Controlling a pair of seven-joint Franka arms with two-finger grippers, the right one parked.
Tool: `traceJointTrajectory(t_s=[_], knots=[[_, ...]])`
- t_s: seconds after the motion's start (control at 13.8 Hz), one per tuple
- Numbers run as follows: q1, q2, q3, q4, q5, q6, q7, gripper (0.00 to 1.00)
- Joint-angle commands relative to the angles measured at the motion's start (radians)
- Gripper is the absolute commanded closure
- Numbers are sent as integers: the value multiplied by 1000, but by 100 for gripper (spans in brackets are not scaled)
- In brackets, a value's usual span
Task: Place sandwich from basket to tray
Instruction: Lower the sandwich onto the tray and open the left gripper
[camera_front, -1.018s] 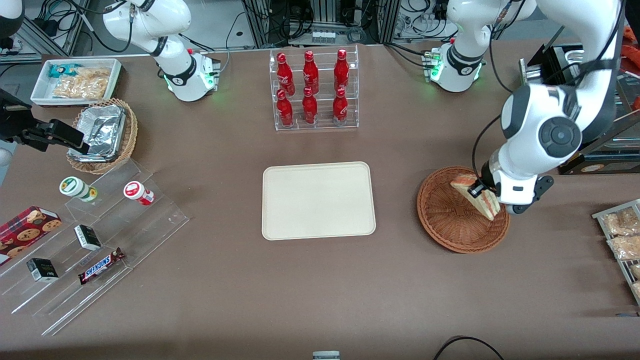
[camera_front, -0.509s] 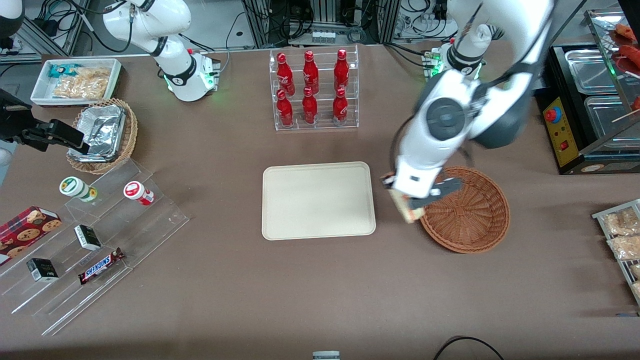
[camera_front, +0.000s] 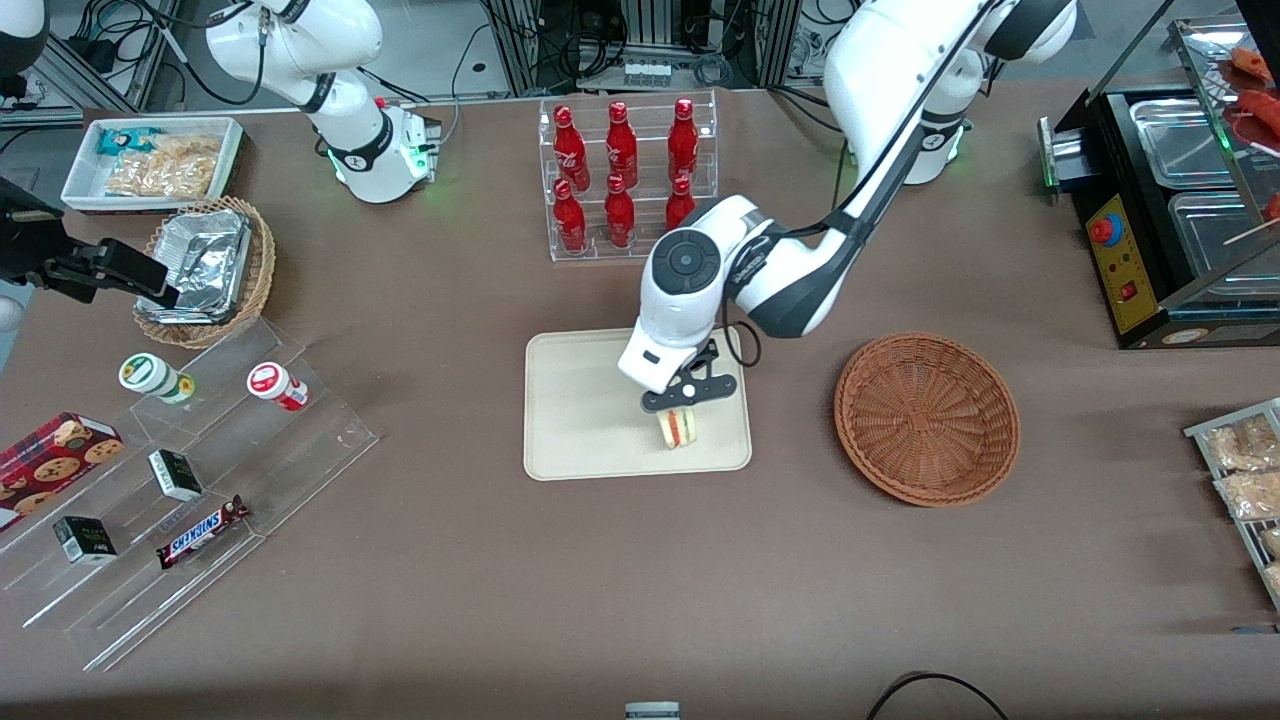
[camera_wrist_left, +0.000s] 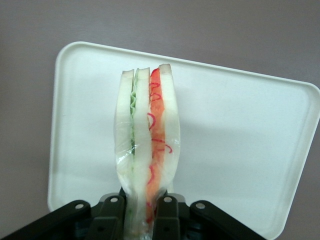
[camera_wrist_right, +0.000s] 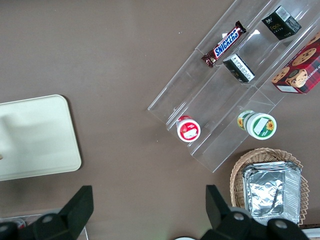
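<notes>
red bottles (camera_front: 625, 180) in clear rack | Snickers bar (camera_front: 203, 531) on acrylic steps | foil containers (camera_front: 200, 262) in tan basket

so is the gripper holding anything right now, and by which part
Yes. The gripper is shut on the sandwich, pinching one end of the wedge between its fingers, cut edge with red and green filling showing, over the tray.

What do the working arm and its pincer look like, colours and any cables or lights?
The working left arm has glossy white rounded shells with dark grey joint sections and a round dark grey cap at one joint. A thin black cable runs along it and loops near the wrist. Its base glows green. The pincer is black, with a flat black bracket studded with small silver screws.
</notes>
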Motion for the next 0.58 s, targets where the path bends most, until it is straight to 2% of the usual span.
traceJointTrajectory(t_s=[0.0, 0.44, 0.51], knots=[[-44, 52, 11, 36, 49, 60, 9, 78], [-81, 133, 11, 46, 111, 121, 45, 78], [-87, 144, 11, 46, 122, 129, 71, 75]])
